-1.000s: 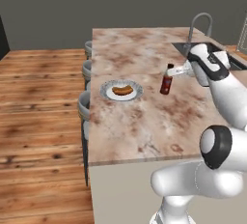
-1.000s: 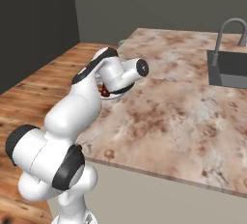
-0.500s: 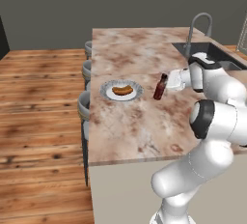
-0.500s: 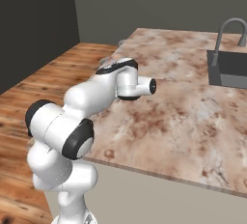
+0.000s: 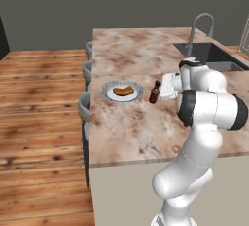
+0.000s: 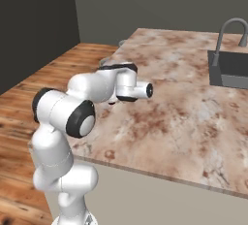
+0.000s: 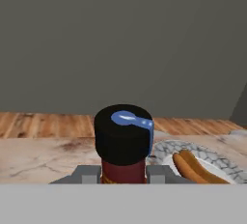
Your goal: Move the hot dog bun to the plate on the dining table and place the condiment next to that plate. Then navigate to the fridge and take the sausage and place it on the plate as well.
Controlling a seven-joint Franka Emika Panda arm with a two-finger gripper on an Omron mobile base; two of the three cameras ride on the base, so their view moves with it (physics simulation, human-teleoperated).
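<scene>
Dark red-brown condiment (image 5: 154, 92) sits centre frame in left base view, clamped by the fingers (image 5: 160, 91) just below its black cap, tilted slightly. Fingers closed on it from the side so it can be set upright. Plate (image 5: 108, 92) lies just left of it on the pink marbled counter (image 5: 131, 127), hot dog bun (image 5: 123, 91) already on it. Bottle near plate; release looks next.

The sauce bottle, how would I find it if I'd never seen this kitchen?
Look at the long marbled dining table with the sink. Beside the round plate holding the bun, the gripper holds the sauce bottle: slim, dark red-brown, black-capped, unlike the orange-tan bun.
</scene>
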